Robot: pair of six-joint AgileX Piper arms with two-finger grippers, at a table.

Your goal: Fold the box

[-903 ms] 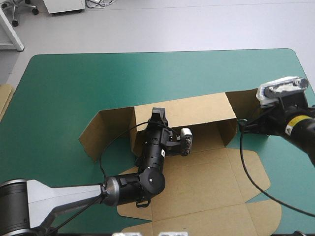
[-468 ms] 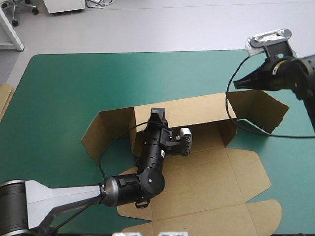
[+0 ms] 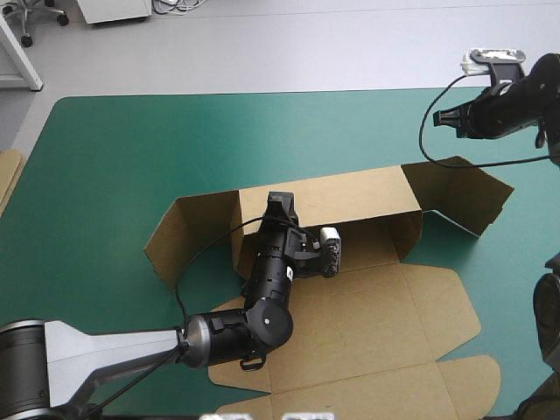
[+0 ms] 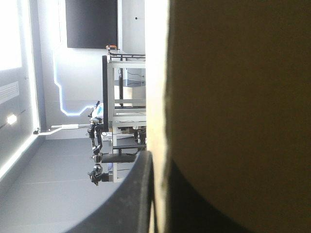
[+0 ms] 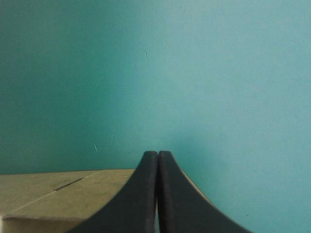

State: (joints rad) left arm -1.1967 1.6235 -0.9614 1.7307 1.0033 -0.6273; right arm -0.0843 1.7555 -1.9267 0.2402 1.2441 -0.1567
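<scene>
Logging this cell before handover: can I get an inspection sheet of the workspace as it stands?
Surface: table with a teal-green cover, lying flat.
Job's things: box, brown and half formed, with its back wall raised, side flaps angled outward and lid flat toward the near edge.
Clutter: nothing seen.
Claws: left claw shut on the box's back wall, board between its fingers; right claw shut, empty, near the table's far right, apart from the box.
Cables: white ones bundled on the floor beyond the table, besides the robot's own.
Surroundings: edge of more board at the table's left edge.
</scene>
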